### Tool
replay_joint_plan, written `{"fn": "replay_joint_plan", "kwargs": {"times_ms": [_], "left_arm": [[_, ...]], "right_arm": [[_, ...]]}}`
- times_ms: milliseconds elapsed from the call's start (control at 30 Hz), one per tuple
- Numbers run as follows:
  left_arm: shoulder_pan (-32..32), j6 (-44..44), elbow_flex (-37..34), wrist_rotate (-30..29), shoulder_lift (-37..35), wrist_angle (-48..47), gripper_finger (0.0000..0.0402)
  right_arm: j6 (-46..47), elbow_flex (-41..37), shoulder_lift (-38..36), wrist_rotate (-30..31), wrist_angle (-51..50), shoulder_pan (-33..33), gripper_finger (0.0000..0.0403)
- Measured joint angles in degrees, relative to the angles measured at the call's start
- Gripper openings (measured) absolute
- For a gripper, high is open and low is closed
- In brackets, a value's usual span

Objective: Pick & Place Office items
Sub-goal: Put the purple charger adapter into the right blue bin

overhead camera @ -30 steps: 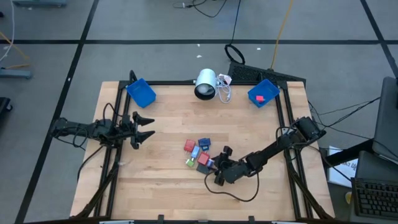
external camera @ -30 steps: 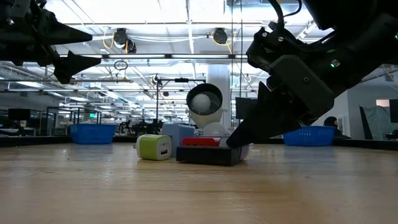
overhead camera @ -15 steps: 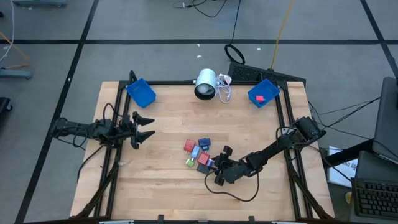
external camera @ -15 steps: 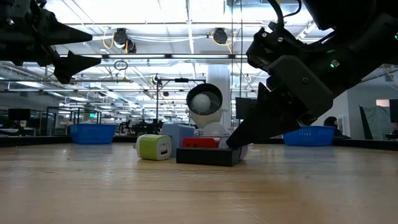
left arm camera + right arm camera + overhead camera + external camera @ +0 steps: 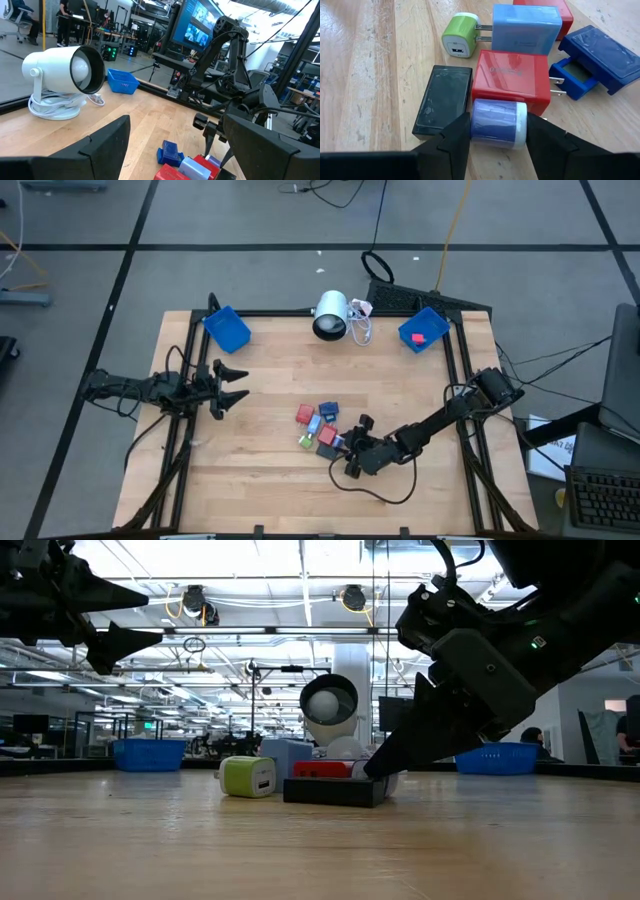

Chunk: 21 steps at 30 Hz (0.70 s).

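Note:
The office items lie in a small cluster on the wooden table (image 5: 260,480): a green charger (image 5: 461,41), a light blue one (image 5: 525,27), a red one (image 5: 512,80), a dark grey flat block (image 5: 444,100), a dark blue piece (image 5: 592,57) and a purple charger with a white end (image 5: 498,123). My right gripper (image 5: 350,455) stands at the cluster's near right side, shut on the purple charger. My left gripper (image 5: 232,387) hovers open at the table's left, well above the wood, holding nothing. My right gripper pinches the purple charger between its two fingers, one finger (image 5: 452,137) on each of its opposite sides (image 5: 476,125). The fingers slant down from the table's near right side. The charger rests on the table, right beside the red charger.
A blue bin (image 5: 227,329) stands at the far left corner. Another blue bin (image 5: 424,330) at the far right holds a red item. A white lamp-like cylinder (image 5: 330,315) with a cable sits at the far edge between them. Bare wood lies near and left of the cluster.

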Motion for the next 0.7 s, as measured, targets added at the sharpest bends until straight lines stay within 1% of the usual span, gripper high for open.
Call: {"fn": "replay_joint_plan", "kwargs": {"times_ms": [700], "left_arm": [[0.02,0.00,0.00,0.00,0.00,-0.02,0.0324]], "right_arm": [[1.09,0.00,0.02,0.07,0.02,0.00,0.0157]]}}
